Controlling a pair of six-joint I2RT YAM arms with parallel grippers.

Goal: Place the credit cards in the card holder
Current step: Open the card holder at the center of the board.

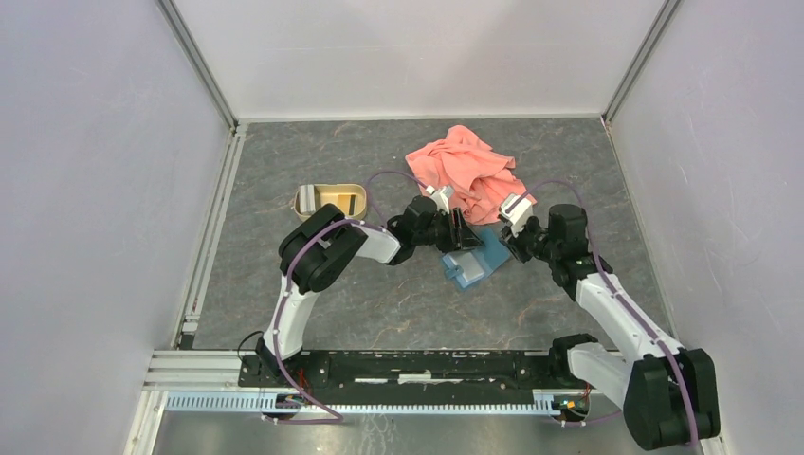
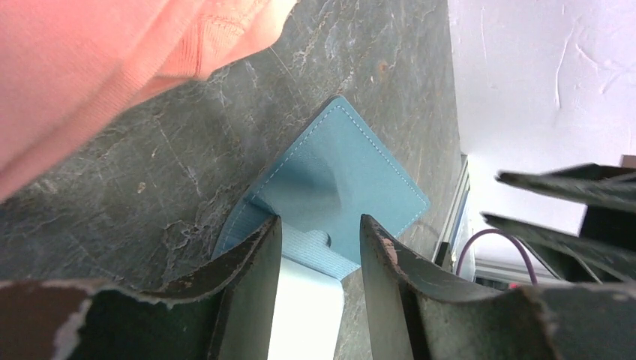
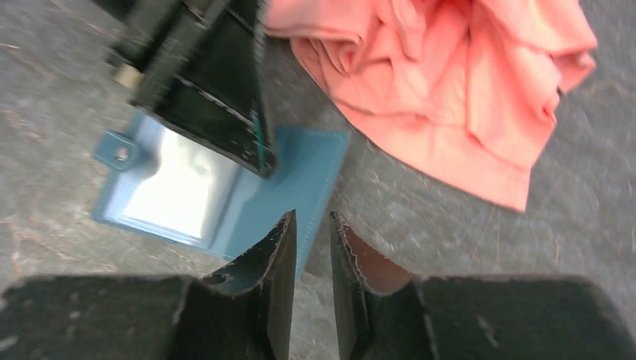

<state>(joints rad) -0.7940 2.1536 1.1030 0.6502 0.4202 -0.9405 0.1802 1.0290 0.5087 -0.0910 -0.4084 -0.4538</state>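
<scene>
While the card holder [image 1: 479,263] lies spread open on the tabletop [image 1: 379,303], fingers are set at both of its sides.

The card holder is found near the middle of the tabletop, just beside the pink cloth [image 1: 469,171] on the side nearer the arms. Its shiny pale inside is turned up, and its snap tab [image 3: 120,152] sticks out at one end. The left fingers [image 2: 247,285] are held about half open and are set down on it, with a strip of the pale inside seen between them. As far as can be seen, it is pressed on, not pinched. The right fingers [image 3: 274,285] are almost shut, with only a thin gap left, and are placed at the edge of the teal cover. Nothing is seen pinched between them. A tan tray [image 1: 361,201] is seen well off to the left.
</scene>
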